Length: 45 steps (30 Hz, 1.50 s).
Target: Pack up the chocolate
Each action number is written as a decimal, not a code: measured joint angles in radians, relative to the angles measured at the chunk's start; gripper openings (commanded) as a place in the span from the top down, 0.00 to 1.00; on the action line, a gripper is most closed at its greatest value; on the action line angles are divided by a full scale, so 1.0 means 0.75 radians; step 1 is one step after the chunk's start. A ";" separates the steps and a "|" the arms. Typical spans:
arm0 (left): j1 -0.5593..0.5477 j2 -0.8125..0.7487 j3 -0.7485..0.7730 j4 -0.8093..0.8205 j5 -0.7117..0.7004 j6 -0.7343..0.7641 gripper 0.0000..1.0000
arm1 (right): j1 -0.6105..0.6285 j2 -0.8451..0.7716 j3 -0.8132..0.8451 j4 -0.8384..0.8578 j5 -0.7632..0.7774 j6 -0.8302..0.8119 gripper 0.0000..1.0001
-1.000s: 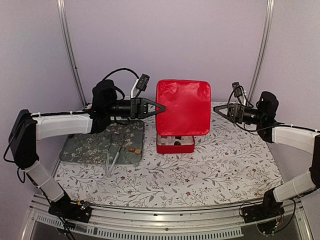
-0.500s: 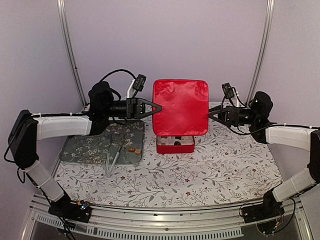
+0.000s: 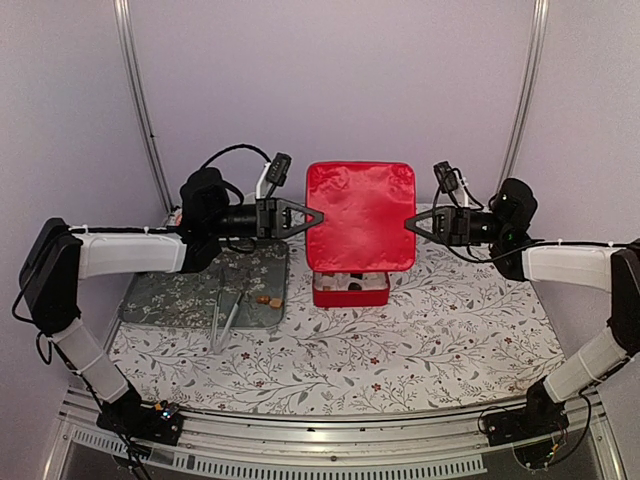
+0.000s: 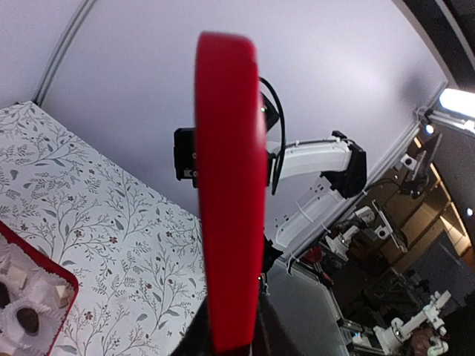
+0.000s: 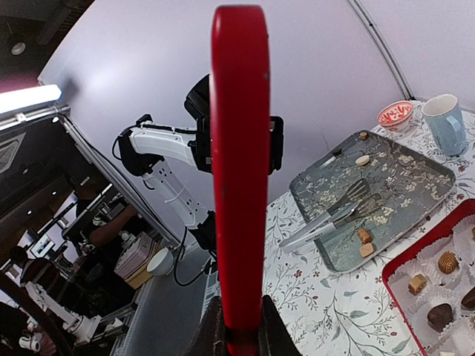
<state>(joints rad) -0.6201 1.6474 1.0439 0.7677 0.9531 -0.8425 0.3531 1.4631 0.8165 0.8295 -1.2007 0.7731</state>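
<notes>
A red square lid stands upright in the air above the red box base. My left gripper is shut on the lid's left edge and my right gripper is shut on its right edge. In the left wrist view the lid shows edge-on between the left gripper fingers. The right wrist view has the lid pinched by the right gripper. Chocolate sits in paper cups in the box base. Two tan chocolates lie on the tray.
A floral metal tray lies at the left with silver tongs on it. In the right wrist view, a blue mug and a small red-patterned bowl stand beyond the tray. A floral cloth covers the table.
My right gripper has moved left to the lid's right edge and shut on it. The left gripper kept its hold while the lid shifted slightly left.
</notes>
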 measured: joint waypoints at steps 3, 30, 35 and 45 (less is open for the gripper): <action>0.018 0.000 -0.003 -0.079 -0.107 0.033 0.54 | 0.003 0.044 0.020 0.006 0.013 0.035 1.00; 0.100 0.286 0.220 -0.852 -0.839 0.316 0.30 | -0.019 0.755 0.343 0.003 0.068 0.470 1.00; 0.069 0.398 0.316 -0.957 -0.862 0.336 0.31 | -0.051 0.792 0.343 0.011 0.045 0.521 1.00; 0.042 0.558 0.460 -1.068 -0.868 0.365 0.42 | -0.087 0.872 0.343 0.052 0.040 0.597 0.95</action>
<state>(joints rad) -0.5888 2.0663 1.3888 -0.0334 0.3019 -0.5690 0.2874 2.1170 1.0740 0.8684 -1.1709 1.2209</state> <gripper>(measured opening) 0.634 0.088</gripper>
